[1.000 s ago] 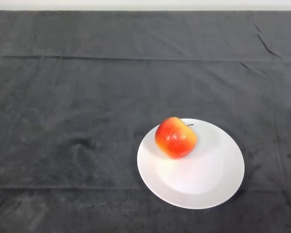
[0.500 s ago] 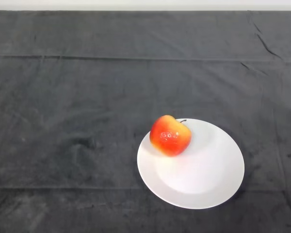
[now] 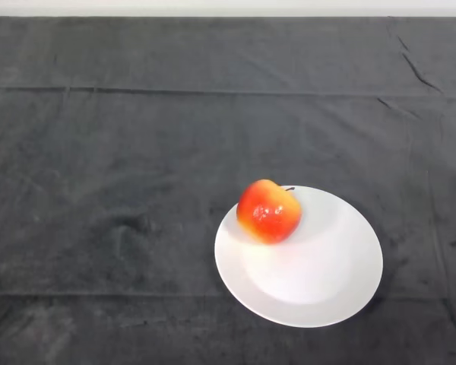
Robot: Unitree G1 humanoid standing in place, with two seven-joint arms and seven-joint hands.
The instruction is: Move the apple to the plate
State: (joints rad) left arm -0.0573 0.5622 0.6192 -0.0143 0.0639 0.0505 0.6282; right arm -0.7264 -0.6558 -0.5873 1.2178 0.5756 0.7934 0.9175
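The round red and yellow apple point(image 3: 268, 212) is seen lying on the flat white round plate point(image 3: 319, 281), near the plate's far left edge, with its small dark stem pointing away toward the plate's far side. It sits on the sloping rim part of the plate and not in the middle. The plate is set on the desk covered with a dark grey cloth point(image 3: 121, 167). No hand is seen anywhere, so whether it is open or closed cannot be told. The job looks done, since the apple is held up by the plate. Nothing more seems to be left, unless the apple is wanted nearer the plate's middle.
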